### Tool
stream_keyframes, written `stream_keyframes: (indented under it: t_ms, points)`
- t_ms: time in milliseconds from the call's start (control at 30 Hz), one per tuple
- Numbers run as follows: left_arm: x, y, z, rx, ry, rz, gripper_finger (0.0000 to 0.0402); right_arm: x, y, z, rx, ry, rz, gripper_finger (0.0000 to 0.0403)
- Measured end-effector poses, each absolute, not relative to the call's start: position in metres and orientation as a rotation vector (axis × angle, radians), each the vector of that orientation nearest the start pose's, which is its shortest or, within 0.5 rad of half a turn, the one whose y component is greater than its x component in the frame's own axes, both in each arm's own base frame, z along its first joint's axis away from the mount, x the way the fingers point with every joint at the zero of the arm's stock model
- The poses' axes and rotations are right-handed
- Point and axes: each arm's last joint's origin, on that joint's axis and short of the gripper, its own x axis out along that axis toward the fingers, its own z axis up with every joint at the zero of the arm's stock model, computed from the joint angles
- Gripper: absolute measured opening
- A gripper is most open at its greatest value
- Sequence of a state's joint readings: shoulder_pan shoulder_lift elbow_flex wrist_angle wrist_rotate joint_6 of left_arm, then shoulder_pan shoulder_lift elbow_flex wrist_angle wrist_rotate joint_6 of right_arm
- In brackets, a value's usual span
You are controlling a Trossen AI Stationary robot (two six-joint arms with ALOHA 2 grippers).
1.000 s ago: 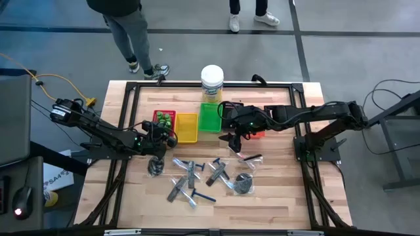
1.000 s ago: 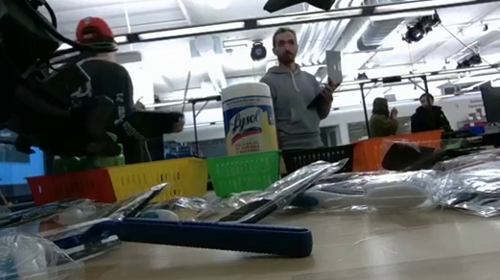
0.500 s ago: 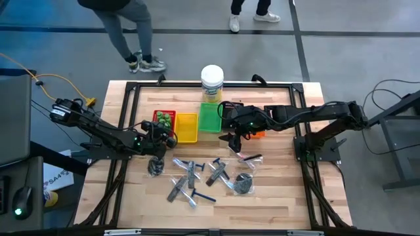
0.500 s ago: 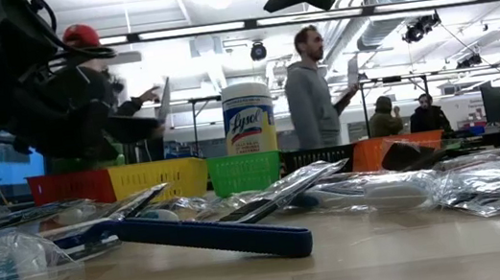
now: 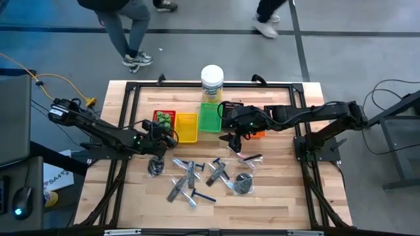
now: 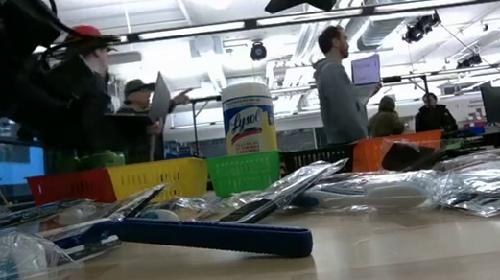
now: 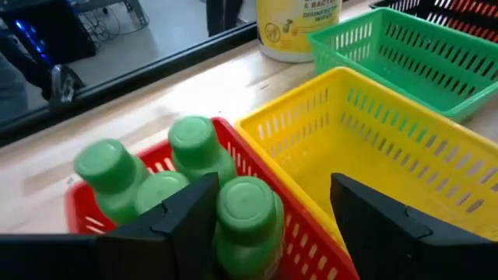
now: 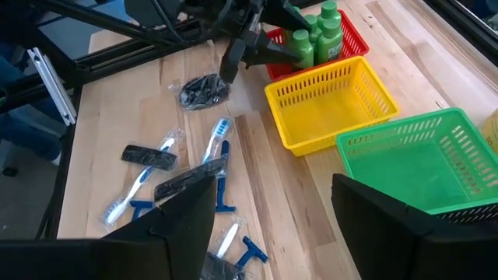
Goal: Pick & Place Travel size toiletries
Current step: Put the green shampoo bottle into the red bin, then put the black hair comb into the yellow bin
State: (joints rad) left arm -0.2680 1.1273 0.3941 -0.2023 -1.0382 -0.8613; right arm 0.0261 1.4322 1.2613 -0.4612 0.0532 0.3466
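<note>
From above I see the left gripper (image 5: 165, 136) at the red tray (image 5: 157, 115), where green bottles (image 5: 164, 118) stand. The right gripper (image 5: 234, 136) hangs near the green tray (image 5: 210, 118). Loose toiletries (image 5: 197, 178) lie scattered mid-table; bare wood runs out to the front edge.

At table height, a blue razor (image 6: 209, 235) lies nearest me, with clear-wrapped pieces (image 6: 488, 184) behind it.

On my left wrist camera the fingers (image 7: 175, 225) stand wide apart around one green bottle (image 7: 247, 222) without pinching it; three more bottles (image 7: 148, 175) stand in the red tray, touching the yellow tray (image 7: 373, 148).

On my right wrist camera the fingers (image 8: 187, 206) are spread, holding nothing. Toothbrushes (image 8: 152, 175) and a dark bundle (image 8: 204, 90) lie on open wood.
</note>
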Motion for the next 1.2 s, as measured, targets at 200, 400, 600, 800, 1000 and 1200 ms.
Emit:
stream_keyframes:
  t_ms: [200,400,600,800,1000,1200]
  points:
    - [0.176,-0.023,0.176,-0.214,0.416,0.935,0.0239,0.313,0.007,0.325,0.341,0.621,-0.144,0.0244]
    - [0.171,-0.022,0.205,-0.239,0.419,0.938,0.0239,0.313,0.007,0.325,0.358,0.623,-0.151,0.0244]
    - [0.164,-0.021,0.236,-0.341,0.457,0.932,0.0239,0.313,0.007,0.325,0.382,0.624,-0.156,0.0244]
    - [0.168,-0.025,0.26,-0.467,0.517,0.814,0.0239,0.312,0.007,0.323,0.41,0.639,-0.165,0.0244]
    - [0.173,-0.031,0.271,-0.672,0.548,0.691,0.0239,0.308,0.009,0.32,0.423,0.692,-0.176,0.0244]
    - [0.185,-0.051,0.268,-0.81,0.57,0.575,0.0239,0.305,0.014,0.316,0.404,0.73,-0.198,0.0244]
